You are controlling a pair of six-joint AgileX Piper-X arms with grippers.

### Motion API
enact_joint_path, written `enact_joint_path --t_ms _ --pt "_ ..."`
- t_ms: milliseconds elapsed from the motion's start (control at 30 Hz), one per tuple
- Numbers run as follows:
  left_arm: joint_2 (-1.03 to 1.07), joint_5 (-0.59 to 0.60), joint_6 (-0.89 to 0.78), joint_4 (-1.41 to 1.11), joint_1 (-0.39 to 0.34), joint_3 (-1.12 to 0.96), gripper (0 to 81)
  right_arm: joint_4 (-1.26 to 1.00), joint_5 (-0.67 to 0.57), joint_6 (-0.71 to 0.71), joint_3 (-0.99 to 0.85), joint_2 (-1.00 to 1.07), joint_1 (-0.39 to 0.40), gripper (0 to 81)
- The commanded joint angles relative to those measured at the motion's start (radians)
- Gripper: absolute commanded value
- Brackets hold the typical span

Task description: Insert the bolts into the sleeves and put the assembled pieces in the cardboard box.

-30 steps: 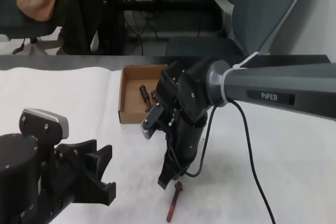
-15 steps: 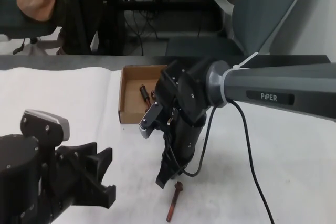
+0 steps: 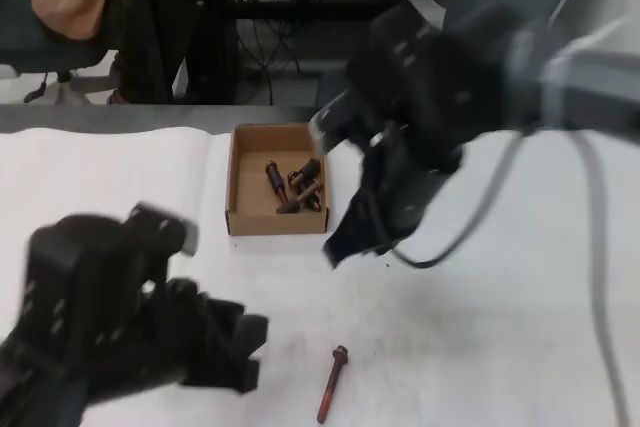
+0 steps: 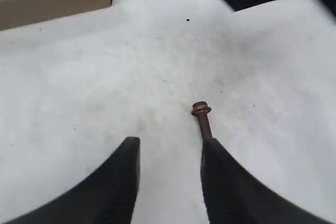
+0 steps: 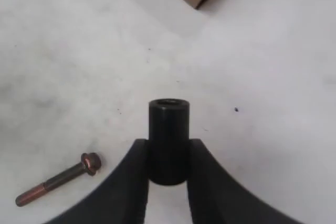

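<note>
1. Nearest, at the bench's 7 o'clock corner in the high view, the left gripper (image 3: 240,347) sits low over the white bench cover (image 3: 520,327). Its two fingers are spread apart with nothing between them.
2. Just beside it, at its 3 o'clock, a copper-coloured flange bolt (image 3: 332,384) lies flat on the cover, head toward 12 o'clock. In the left wrist view the shank's end is hidden behind one finger, and I cannot tell whether they touch.
3. Farther out, at 12 o'clock from the bolt and well apart from it, the right gripper (image 5: 168,146) is clamped on a black sleeve (image 5: 168,119). The sleeve's open bore end sticks out past the fingertips.
4. Beyond that, at 11 o'clock from the bolt, stands the cardboard box (image 3: 275,224). It holds a few assembled pieces (image 3: 295,187) lying together on its floor.
</note>
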Motion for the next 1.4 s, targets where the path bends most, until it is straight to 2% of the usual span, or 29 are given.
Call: enact_joint_path --t_ms 0,200,333,433,633,767,1067,1133,1200,1367 --pt "0.102 0.042 -0.001 0.012 -0.024 -0.085 37.2 0.007 0.030 0.056 0.094 -0.138 -0.008 0.6" --pt "0.326 0.033 0.006 0.224 -0.163 -0.307 37.2 -0.014 0.030 0.124 0.293 -0.403 -0.009 0.6" --pt "0.416 -0.098 0.021 0.345 -0.262 -0.409 37.2 -0.017 0.030 0.149 0.369 -0.531 -0.009 0.6" --pt "0.455 -0.170 0.021 0.369 -0.301 -0.458 37.2 0.014 0.030 0.153 0.398 -0.603 -0.009 0.6" --pt "0.534 -0.217 0.021 0.381 -0.297 -0.542 37.2 0.073 0.028 0.149 0.412 -0.721 -0.009 0.6" --pt "0.590 -0.252 0.060 0.499 -0.297 -0.613 37.2 0.079 0.032 0.119 0.419 -0.780 -0.009 0.6" --pt "0.660 -0.295 0.043 0.526 -0.299 -0.638 36.5 0.081 0.067 0.083 0.419 -0.818 -0.009 0.6" --pt "0.668 -0.317 0.042 0.514 -0.303 -0.640 28.0 0.081 0.066 0.083 0.419 -0.818 -0.009 0.6" --pt "0.670 -0.316 0.042 0.508 -0.303 -0.639 2.9 0.081 0.066 0.083 0.419 -0.818 -0.009 0.6" --pt "0.662 -0.321 0.035 0.510 -0.309 -0.639 1.8 0.081 0.059 0.066 0.419 -0.818 -0.009 0.6"
